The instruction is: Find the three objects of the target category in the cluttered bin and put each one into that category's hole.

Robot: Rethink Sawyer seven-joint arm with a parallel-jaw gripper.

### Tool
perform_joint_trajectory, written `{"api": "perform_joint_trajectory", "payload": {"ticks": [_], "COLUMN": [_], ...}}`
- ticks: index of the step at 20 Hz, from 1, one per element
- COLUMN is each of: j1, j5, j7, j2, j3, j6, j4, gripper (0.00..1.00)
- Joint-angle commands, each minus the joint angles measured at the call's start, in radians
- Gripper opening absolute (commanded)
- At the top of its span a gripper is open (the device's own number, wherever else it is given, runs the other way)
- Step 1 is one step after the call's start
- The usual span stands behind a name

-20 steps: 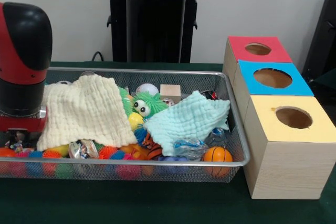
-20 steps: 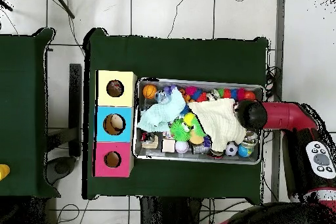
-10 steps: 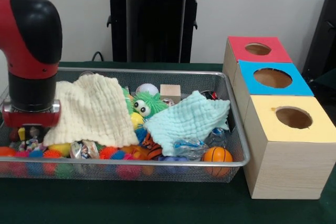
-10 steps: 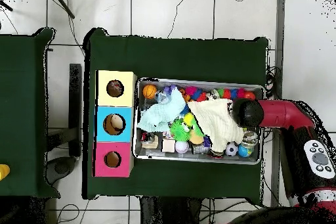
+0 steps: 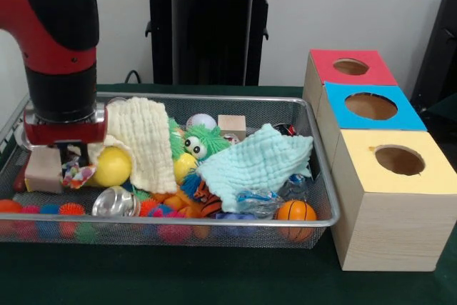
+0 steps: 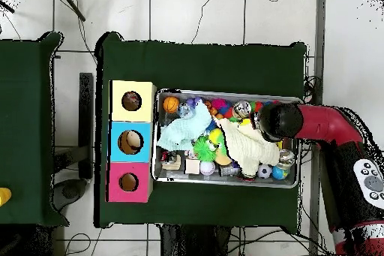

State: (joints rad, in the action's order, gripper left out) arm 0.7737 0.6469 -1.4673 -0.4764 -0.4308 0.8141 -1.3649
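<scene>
Hiding gripper (image 5: 70, 166) tips: colourful packet in front, arm from overhead.

No readable text, label, brand, number or sign is showing anywhere in either view: nothing legible is appearing on the three boxes (image 5: 378, 148), on the mesh bin (image 5: 214, 233), on the toys inside it, or on the robot arm (image 5: 57, 41).

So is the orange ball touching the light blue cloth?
Apart. In the front view the orange ball sits below the light blue cloth, with a clear wrapper between them.
</scene>
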Motion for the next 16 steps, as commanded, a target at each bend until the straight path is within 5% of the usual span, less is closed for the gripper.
{"api": "perform_joint_trajectory", "payload": {"ticks": [1, 6, 12, 16], "j1": [-0.072, -0.162, -0.249, -0.456], "j5": [-0.099, -0.103, -0.092, 0.022], "j7": [0.114, -0.025, -0.166, -0.484], "j2": [-0.131, -0.186, -0.211, -0.192], "j3": [-0.059, 0.019, 0.101, 0.286], "j6": [0.223, 0.278, 0.223, 0.141], "j4": [-0.113, -0.106, -0.132, -0.143], "gripper": [0.00, 0.00, 0.00, 0.00]}}
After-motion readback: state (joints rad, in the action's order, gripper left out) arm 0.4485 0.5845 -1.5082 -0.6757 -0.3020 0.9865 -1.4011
